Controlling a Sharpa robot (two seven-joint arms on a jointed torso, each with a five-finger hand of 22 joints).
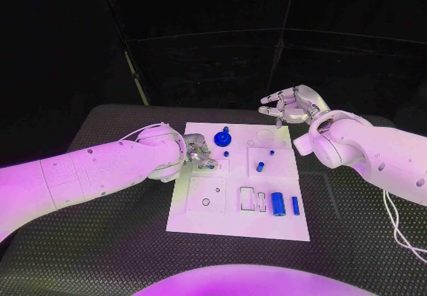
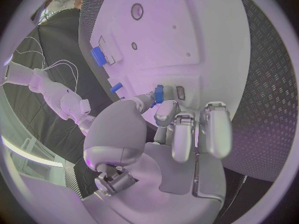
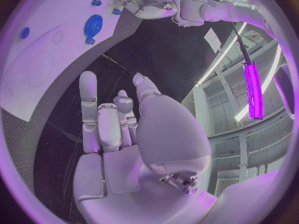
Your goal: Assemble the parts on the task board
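Left hand (image 2: 163, 115): pinching a small blue peg (image 2: 159, 93) over the task board (image 1: 203, 213), likely for insertion.
Right hand (image 1: 289, 103): hovering beyond the far edge, fingers loosely apart, holding nothing.

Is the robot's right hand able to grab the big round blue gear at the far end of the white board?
Probably yes. The right hand hovers open beyond the white task board's far edge, holding nothing. The round blue gear stands uncovered, and the left hand works nearer, beside it, not over it.

We find no legible text, label, brand, number or sign on the task board (image 1: 200, 185), bench (image 1: 116, 246) or arms.
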